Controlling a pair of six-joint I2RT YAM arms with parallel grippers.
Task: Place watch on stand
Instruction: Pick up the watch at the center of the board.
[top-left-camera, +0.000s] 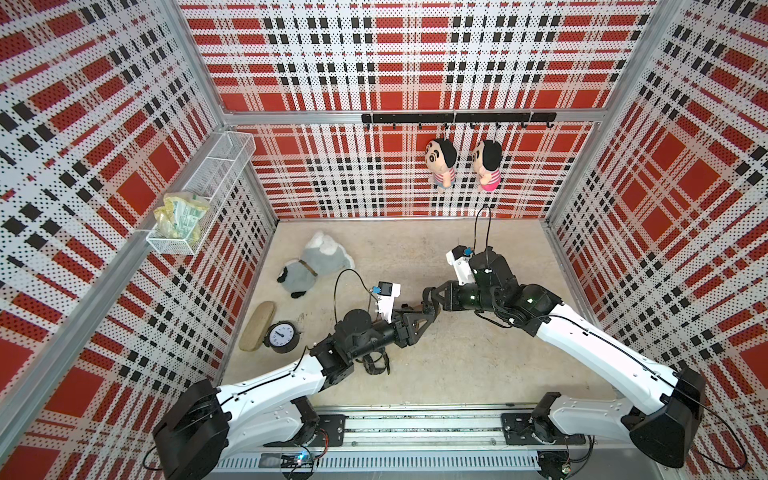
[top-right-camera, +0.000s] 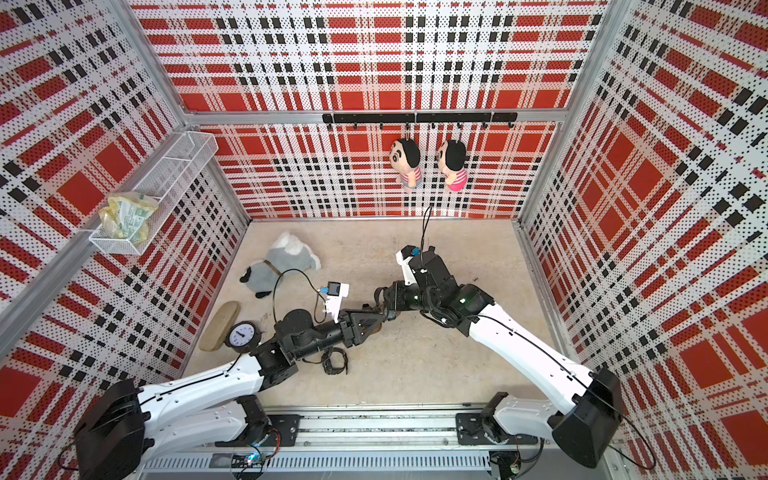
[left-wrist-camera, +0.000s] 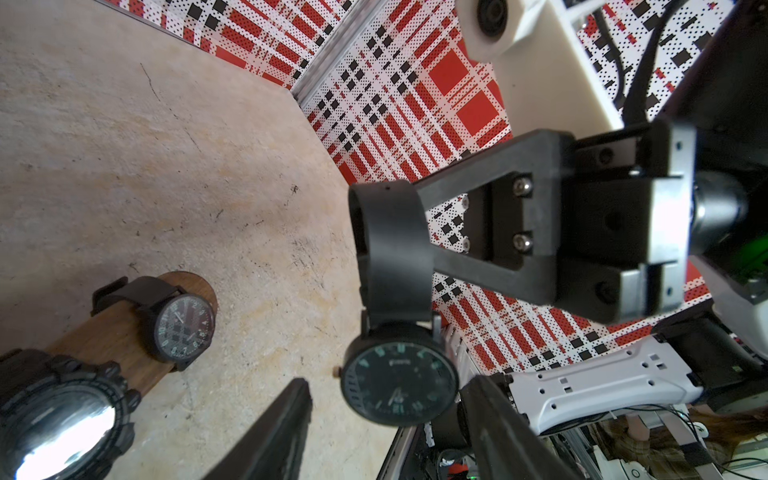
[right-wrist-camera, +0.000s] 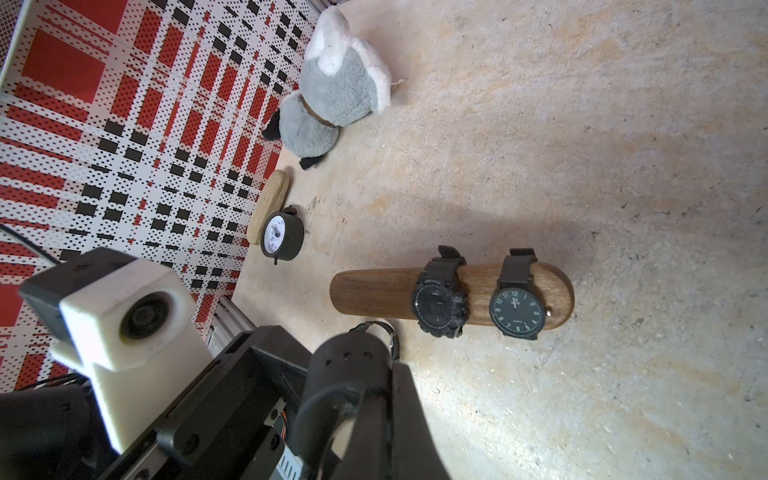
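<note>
Right pincer (top-left-camera: 430, 306): closed on the strap of the watch (left-wrist-camera: 395, 299), which hangs from it dial-down in mid-air over the middle of the table (top-left-camera: 457, 365), near the stand (right-wrist-camera: 374, 297) and clear of it. Opposite, the left pincer (left-wrist-camera: 388, 385) stands parted, one finger on either side of the dial, with no contact visible.

Watch: round black case, dark dial with pale green markers, plain black strap curved into a loop.

Stand: brown, round-ended wooden bar, mid-table, largely hidden beneath both pincers in both top views. Its right portion carries a chunky watch (right-wrist-camera: 438, 305) and a round-dial watch (right-wrist-camera: 517, 311). The left end is bare.

Also present: a loose watch (top-left-camera: 376, 365) lying on the table beside the left arm (top-left-camera: 291, 378).

Step, as judged: a two-handed hand-off or steadying ahead of fitting.

Next move calls for: the left pincer taking the case without twisting the strap, then the loop kept open, lined up with the bare left end and slid on.
</note>
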